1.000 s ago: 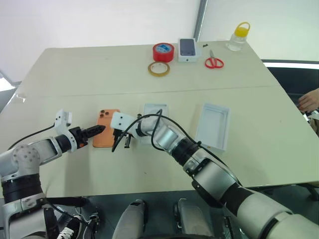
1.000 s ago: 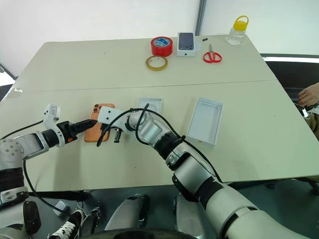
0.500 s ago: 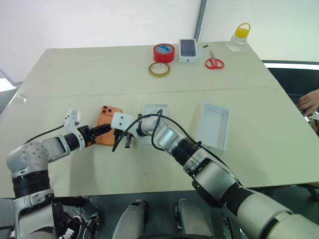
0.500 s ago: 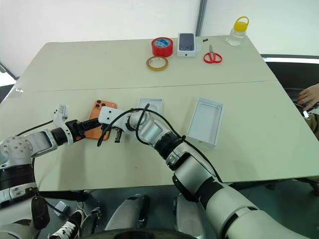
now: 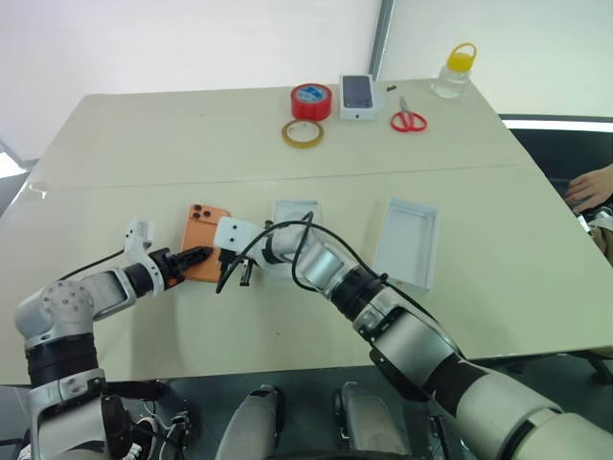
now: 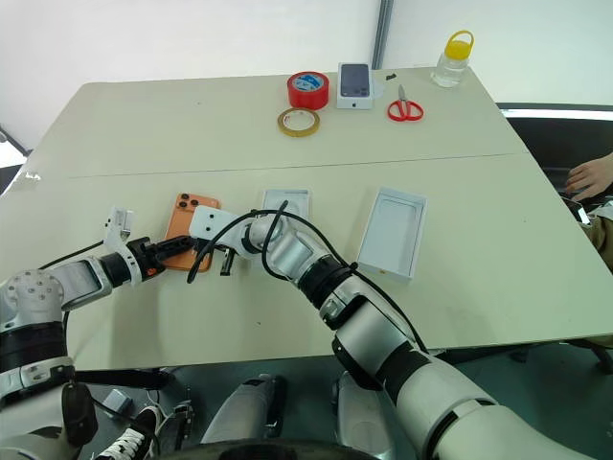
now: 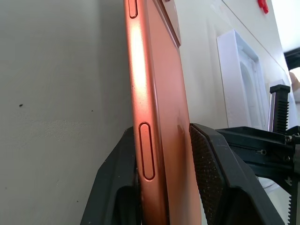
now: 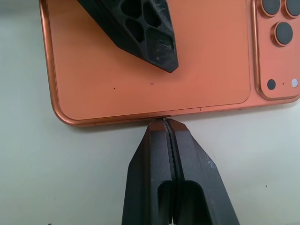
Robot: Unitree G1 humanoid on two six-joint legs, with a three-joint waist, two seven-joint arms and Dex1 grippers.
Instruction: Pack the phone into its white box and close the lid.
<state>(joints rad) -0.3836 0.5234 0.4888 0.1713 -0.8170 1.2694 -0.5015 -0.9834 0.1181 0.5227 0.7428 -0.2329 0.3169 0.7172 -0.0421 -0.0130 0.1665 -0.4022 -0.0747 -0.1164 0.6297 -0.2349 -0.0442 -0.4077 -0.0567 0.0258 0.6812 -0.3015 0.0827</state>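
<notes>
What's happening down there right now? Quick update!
Left gripper closing on the orange phone's edge. Right gripper shut, tips against the phone's side. White box open, off to the right, right arm in the way.

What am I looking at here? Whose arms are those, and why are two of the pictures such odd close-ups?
They belong to a two-armed robot. The wide pictures come from its head camera; the close-ups come from cameras on its wrists. The left gripper is closing on an orange phone's edge, while the right gripper, shut, presses against the phone's side. On the table lie a white box, a lid, tape rolls, scissors and a bottle.
</notes>
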